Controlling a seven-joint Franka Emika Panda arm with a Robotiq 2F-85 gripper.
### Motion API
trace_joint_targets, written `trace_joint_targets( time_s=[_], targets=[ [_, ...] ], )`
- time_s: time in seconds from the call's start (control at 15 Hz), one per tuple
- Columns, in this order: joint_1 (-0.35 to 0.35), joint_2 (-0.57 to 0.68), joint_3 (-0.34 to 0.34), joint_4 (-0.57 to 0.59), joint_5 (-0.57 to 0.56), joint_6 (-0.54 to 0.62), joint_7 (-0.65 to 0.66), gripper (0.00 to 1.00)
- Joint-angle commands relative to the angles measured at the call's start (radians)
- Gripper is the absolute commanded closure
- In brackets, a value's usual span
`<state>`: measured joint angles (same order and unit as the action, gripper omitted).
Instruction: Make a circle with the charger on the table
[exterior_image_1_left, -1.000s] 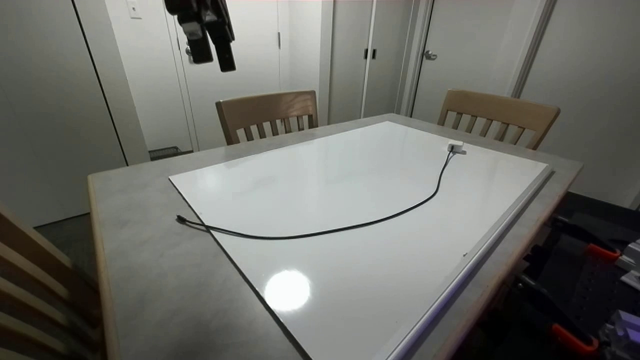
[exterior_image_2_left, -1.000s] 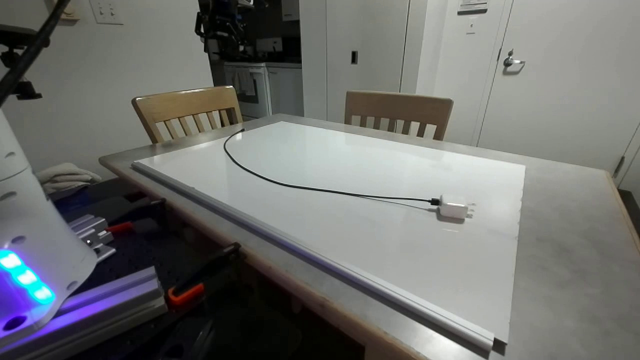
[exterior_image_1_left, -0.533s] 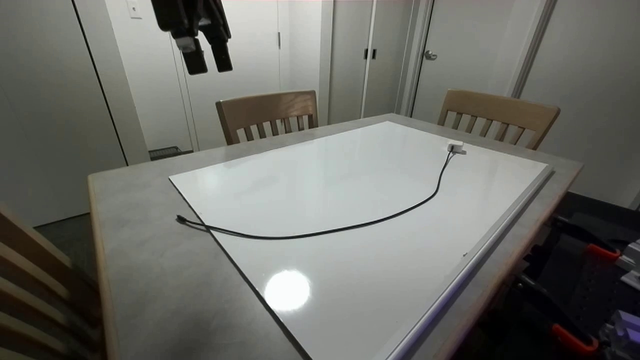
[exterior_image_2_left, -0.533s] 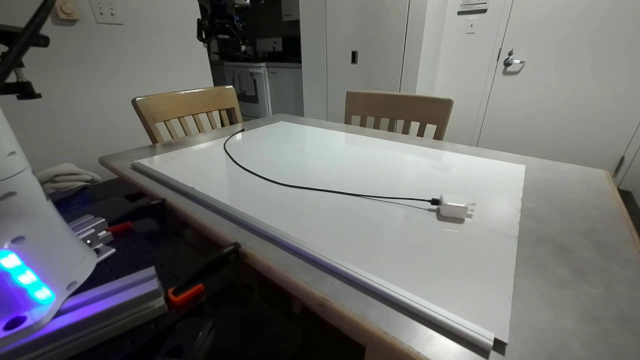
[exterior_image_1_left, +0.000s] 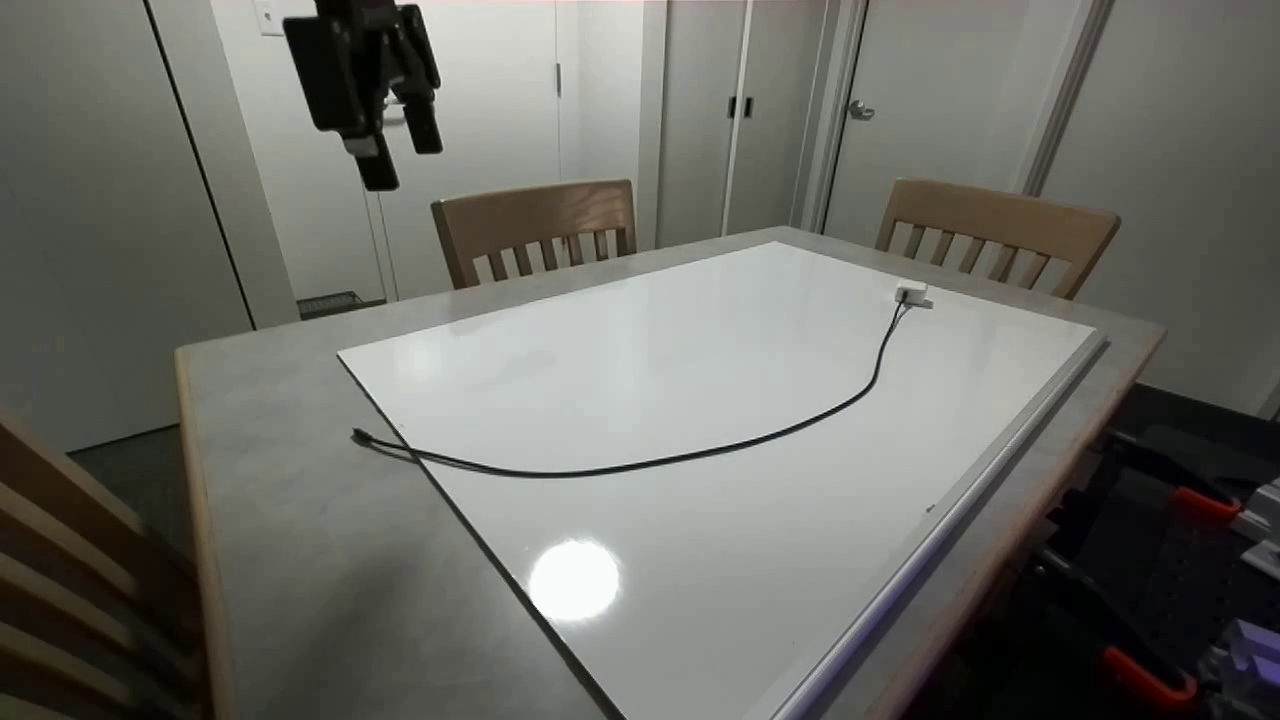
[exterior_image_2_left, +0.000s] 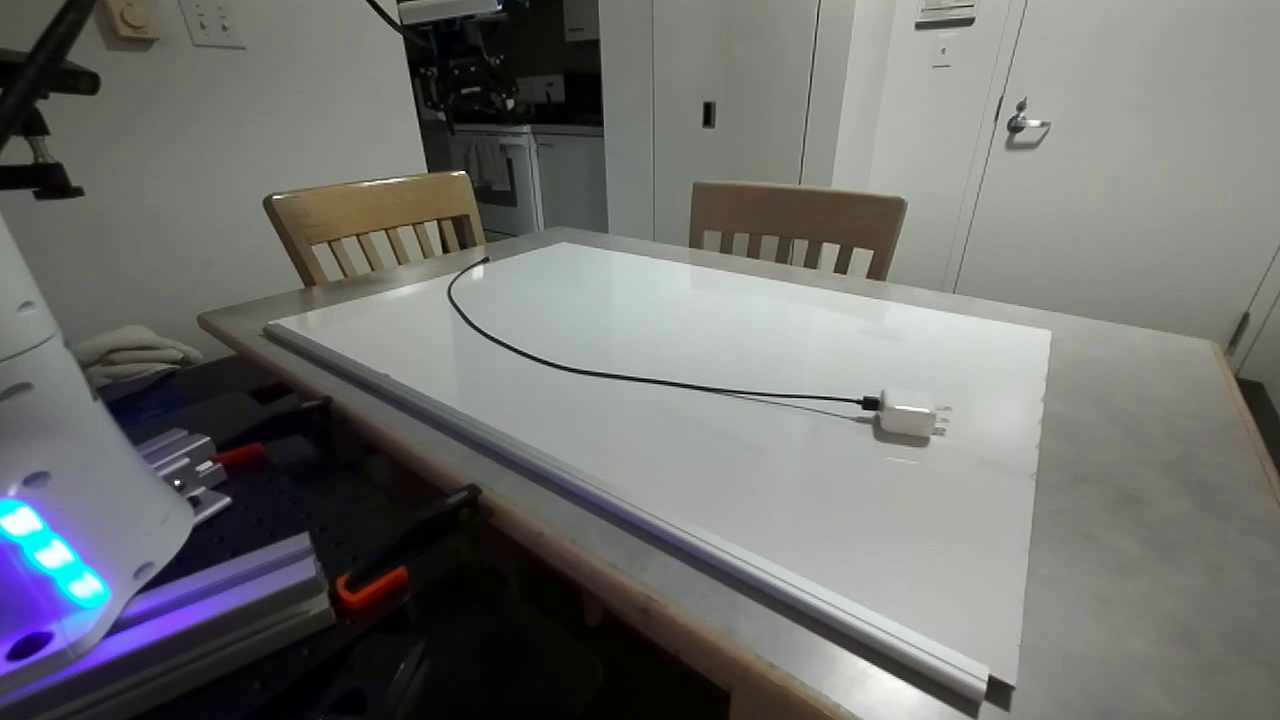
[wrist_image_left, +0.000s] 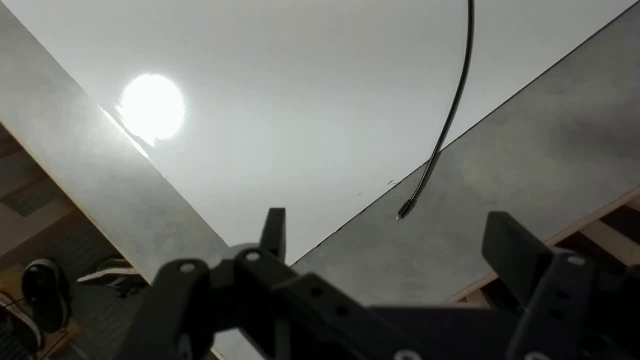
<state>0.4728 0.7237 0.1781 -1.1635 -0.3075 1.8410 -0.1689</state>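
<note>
Charger cable (exterior_image_1_left: 545, 474) in a loose curve on the table (exterior_image_2_left: 1150, 480), no circle yet

We see it sweep across the glossy white panel (exterior_image_1_left: 650, 370). Its white power block (exterior_image_2_left: 905, 412) rests on the panel, seemingly weighting that end; the cable beside it is propped just off the surface. At the other end, the dark plug (wrist_image_left: 406, 207) reaches past the panel's edge over the grey rim (wrist_image_left: 500, 180). We find the robot's fingers (wrist_image_left: 515, 255) wide apart and empty, raised clear of the table, probably spread to take that free end. Bringing it round toward the block would, we judge, close the circle.
</note>
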Motion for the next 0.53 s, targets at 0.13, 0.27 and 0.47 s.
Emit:
trace_joint_targets(
  time_s=[0.13,0.27,0.47],
  targets=[
    [-0.035,-0.015,0.019,-0.066,0.120,0.078,0.076,0.00],
    [-0.029,-0.005,0.009,-0.076,0.126,0.123,0.085,0.00],
    [-0.025,0.011,0.011,-0.094,0.127,0.189,0.085,0.00]
  ],
)
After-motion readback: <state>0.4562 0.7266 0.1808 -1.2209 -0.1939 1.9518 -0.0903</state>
